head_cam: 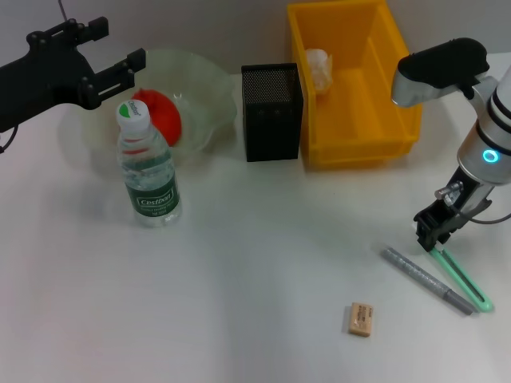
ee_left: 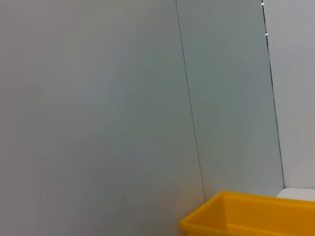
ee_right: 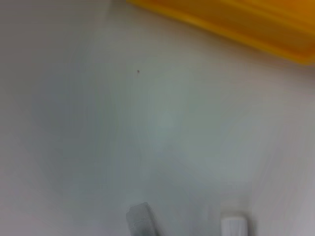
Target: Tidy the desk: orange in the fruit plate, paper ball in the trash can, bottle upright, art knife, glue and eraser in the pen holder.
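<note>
Right gripper (head_cam: 432,237) sits low at the green knife (head_cam: 461,278), can't tell its fingers; the grey glue stick (head_cam: 426,279) lies beside the knife. Both look thin, light, slippery, so grab the glue stick mid-shaft.

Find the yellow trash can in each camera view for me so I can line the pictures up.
Head view: trash can at the back, right of the black pen holder, paper ball inside.
Left wrist view: one yellow corner at the lower edge.
Right wrist view: a yellow rim along the upper edge.
Shared landmark: the trash can itself.
</note>
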Robot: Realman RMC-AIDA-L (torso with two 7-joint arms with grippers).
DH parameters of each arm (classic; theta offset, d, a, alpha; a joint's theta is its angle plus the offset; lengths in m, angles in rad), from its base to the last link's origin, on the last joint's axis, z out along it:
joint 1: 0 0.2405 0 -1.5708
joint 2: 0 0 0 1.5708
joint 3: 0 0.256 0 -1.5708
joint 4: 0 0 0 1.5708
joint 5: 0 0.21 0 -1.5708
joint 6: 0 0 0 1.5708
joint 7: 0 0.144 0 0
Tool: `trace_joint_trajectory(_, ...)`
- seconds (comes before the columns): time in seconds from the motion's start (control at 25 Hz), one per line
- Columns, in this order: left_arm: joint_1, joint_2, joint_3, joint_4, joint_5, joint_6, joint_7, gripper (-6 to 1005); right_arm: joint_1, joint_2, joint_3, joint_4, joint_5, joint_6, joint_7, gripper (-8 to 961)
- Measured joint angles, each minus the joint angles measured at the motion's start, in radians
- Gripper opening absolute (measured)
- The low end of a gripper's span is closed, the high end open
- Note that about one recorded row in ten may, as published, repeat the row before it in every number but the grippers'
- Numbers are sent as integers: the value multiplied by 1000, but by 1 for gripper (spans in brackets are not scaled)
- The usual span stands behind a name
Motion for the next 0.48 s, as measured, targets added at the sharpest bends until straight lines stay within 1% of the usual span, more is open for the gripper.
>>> trace_joint_trajectory(0.12,-2,0,0,0,0,0,0,686,1,2,1,-38,1,-24,0,164)
trace_joint_trajectory(0.16,-3,0,0,0,0,0,0,686,0,5,1,-82,1,-49,0,164)
trace_joint_trajectory(0.2,-3,0,0,0,0,0,0,686,0,5,1,-82,1,-49,0,164)
trace_joint_trajectory(0.32,-3,1,0,0,0,0,6,686,-5,11,1,-163,2,-74,0,165)
trace_joint_trajectory(0.36,-2,1,-1,0,0,0,9,686,-9,16,1,-230,3,-81,-2,165)
trace_joint_trajectory(0.4,-2,1,-1,0,0,0,9,686,-9,16,1,-230,3,-81,-2,165)
trace_joint_trajectory(0.48,-2,0,-1,0,0,-1,11,686,-12,19,0,-296,11,-72,-6,165)
